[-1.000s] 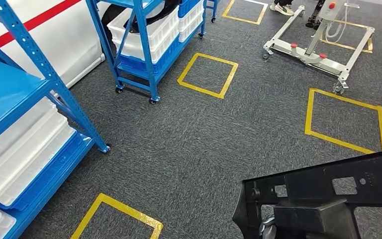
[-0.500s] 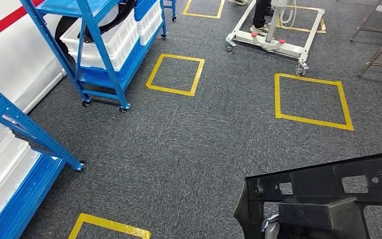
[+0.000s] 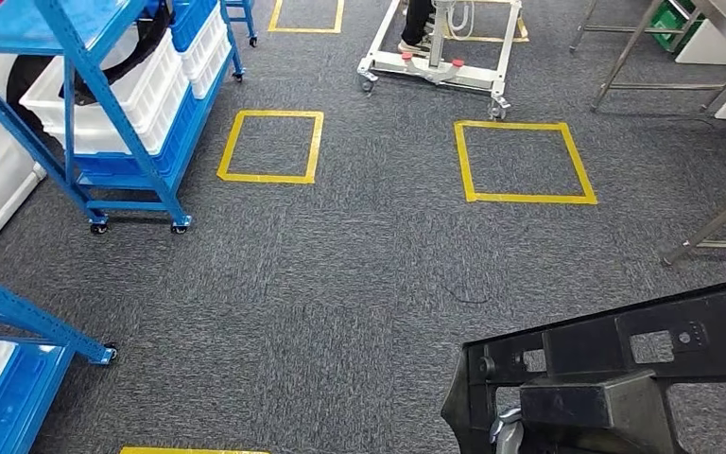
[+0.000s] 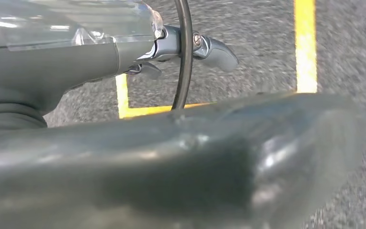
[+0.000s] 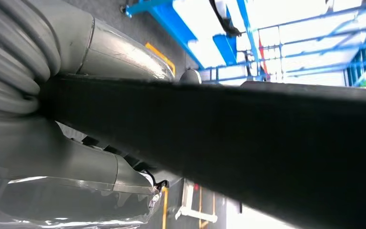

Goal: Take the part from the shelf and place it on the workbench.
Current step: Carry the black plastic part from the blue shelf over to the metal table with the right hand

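Where grey carpet spreads, right robot hand (image 5: 76, 143) clamped on matte black angular part (image 3: 624, 369); left robot hand (image 4: 124, 62) grip unclear.

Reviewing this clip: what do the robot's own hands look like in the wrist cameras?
The left hand has a smooth grey thumb, a clear glossy plastic cover, silvery metal finger parts with a small screw and grey tips, and a thin black cable looping across. The right hand shows a grey ribbed cover, rounded grey shells and crinkled clear plastic.
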You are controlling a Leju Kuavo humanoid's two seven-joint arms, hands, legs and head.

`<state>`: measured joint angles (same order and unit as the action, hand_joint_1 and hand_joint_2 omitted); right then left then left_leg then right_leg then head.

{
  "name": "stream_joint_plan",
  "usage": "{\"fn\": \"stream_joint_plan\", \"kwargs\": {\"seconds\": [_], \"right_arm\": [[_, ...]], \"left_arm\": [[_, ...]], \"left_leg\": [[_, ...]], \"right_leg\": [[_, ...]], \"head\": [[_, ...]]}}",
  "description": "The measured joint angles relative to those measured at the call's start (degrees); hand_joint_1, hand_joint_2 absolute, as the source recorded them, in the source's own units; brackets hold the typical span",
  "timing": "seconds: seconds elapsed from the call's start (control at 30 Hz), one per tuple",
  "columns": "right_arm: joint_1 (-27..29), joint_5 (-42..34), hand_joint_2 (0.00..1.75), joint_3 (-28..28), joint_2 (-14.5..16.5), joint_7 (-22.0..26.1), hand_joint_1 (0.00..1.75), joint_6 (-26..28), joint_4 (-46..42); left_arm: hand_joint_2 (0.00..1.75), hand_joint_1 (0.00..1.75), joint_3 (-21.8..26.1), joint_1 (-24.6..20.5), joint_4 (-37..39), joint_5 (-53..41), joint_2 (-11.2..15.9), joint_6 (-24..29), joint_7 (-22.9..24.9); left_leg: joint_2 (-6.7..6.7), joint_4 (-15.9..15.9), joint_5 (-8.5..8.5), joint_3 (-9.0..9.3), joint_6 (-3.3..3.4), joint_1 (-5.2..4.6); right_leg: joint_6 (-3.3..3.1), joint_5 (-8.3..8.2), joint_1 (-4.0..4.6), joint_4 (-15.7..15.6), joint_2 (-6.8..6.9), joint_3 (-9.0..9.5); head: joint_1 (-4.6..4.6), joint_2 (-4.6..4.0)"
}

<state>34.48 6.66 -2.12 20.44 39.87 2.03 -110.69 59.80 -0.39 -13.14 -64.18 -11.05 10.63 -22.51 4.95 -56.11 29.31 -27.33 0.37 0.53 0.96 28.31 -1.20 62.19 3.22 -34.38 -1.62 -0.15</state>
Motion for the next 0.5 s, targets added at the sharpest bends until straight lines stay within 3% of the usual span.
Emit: {"fn": "stream_joint_plan", "kwargs": {"seconds": [0.07, 0.13, 0.17, 0.23, 0.3, 0.33, 0.37, 0.4, 0.43, 0.5], "right_arm": [[-0.2, 0.0, 1.75, 0.0, 0.0, 0.0, 1.75, 0.0, 0.4], [-0.2, 0.0, 1.75, 0.0, 0.0, 0.0, 1.75, 0.1, 0.7], [-0.2, 0.1, 1.75, 0.0, 0.0, 0.0, 1.75, 0.1, 0.9], [-0.3, 0.1, 1.75, 0.0, 0.0, 0.0, 1.75, 0.1, 1.3], [-0.5, 0.2, 1.75, 0.0, 0.1, 0.0, 1.75, 0.1, 1.6], [-0.5, 0.2, 1.75, 0.0, 0.1, 0.0, 1.75, 0.1, 1.8], [-0.6, 0.2, 1.75, 0.0, 0.2, 0.0, 1.75, 0.1, 2.0], [-0.6, 0.2, 1.75, 0.0, 0.2, 0.0, 1.75, 0.1, 2.2], [-0.6, 0.2, 1.75, 0.0, 0.2, 0.0, 1.75, 0.1, 2.3], [-0.6, 0.2, 1.75, 0.0, 0.2, 0.0, 1.75, 0.1, 2.5]], "left_arm": [[0.0, 0.0, 0.0, -0.1, 0.0, 0.0, -0.1, 0.0, -0.1], [0.0, 0.0, 0.0, -0.3, 0.0, 0.0, -0.1, -0.1, 0.1], [0.0, 0.0, 0.0, -0.5, 0.0, 0.0, -0.1, -0.1, 0.3], [0.0, 0.0, 0.0, -0.6, 0.0, 0.0, -0.1, -0.2, 0.8], [0.0, 0.0, 0.0, -0.4, 0.0, 0.0, -0.1, -0.2, 1.3], [0.0, 0.0, 0.0, -0.3, 0.0, 0.0, -0.1, -0.2, 1.4], [0.0, 0.0, 0.0, -0.2, 0.0, 0.0, -0.1, -0.3, 1.5], [0.0, 0.0, 0.0, -0.1, 0.0, 0.0, -0.1, -0.3, 1.5], [0.0, 0.0, 0.0, -0.1, 0.0, 0.0, -0.1, -0.3, 1.5], [0.0, 0.0, 0.1, -0.1, 0.0, 0.0, -0.1, -0.3, 1.6]], "left_leg": [[0.97, -0.2, 0.55, 0.47, -0.7, -0.14], [1.89, -0.1, 0.86, 0.96, -1.36, -0.1], [1.6, -0.3, 1.27, 1.12, -1.69, 0.04], [-0.97, -3.6, 3.74, -0.01, -2.13, 0.28], [-3.8, -11.3, 7.71, -3.64, -2.15, 0.35], [-4.32, -15.0, 8.96, -5.56, -2.13, 0.35], [-4.52, -17.1, 9.05, -6.82, -2.08, 0.34], [-4.64, -16.9, 7.86, -7.09, -1.99, 0.35], [-4.89, -14.5, 5.69, -6.39, -1.87, 0.36], [-7.45, -7.2, 1.37, -3.83, -1.58, 0.52]], "right_leg": [[-0.67, -0.45, 0.44, -3.4, 1.37, 1.81], [-1.38, -0.44, 0.69, -3.4, 0.06, 1.72], [-1.72, -0.54, 0.64, -3.6, -0.55, 1.74], [-2.45, -0.83, 0.42, -4.0, -1.81, 1.82], [-2.89, -0.87, 0.51, -4.0, -3.13, 1.77], [-3.0, -0.85, 0.62, -4.0, -3.92, 1.76], [-3.05, -0.8, 0.71, -3.9, -4.79, 1.79], [-3.05, -0.75, 0.77, -3.8, -5.68, 1.85], [-3.0, -0.67, 0.78, -3.6, -6.57, 1.95], [-2.74, -0.48, 0.76, -3.3, -8.11, 2.01]], "head": [[0.0, 0.0], [-0.01, 0.0], [-0.01, 0.0], [-0.02, 0.0], [-0.02, 0.0], [-0.02, 0.0], [-0.02, 0.0], [-0.02, 0.0], [-0.02, 0.0], [-0.02, 0.0]]}}
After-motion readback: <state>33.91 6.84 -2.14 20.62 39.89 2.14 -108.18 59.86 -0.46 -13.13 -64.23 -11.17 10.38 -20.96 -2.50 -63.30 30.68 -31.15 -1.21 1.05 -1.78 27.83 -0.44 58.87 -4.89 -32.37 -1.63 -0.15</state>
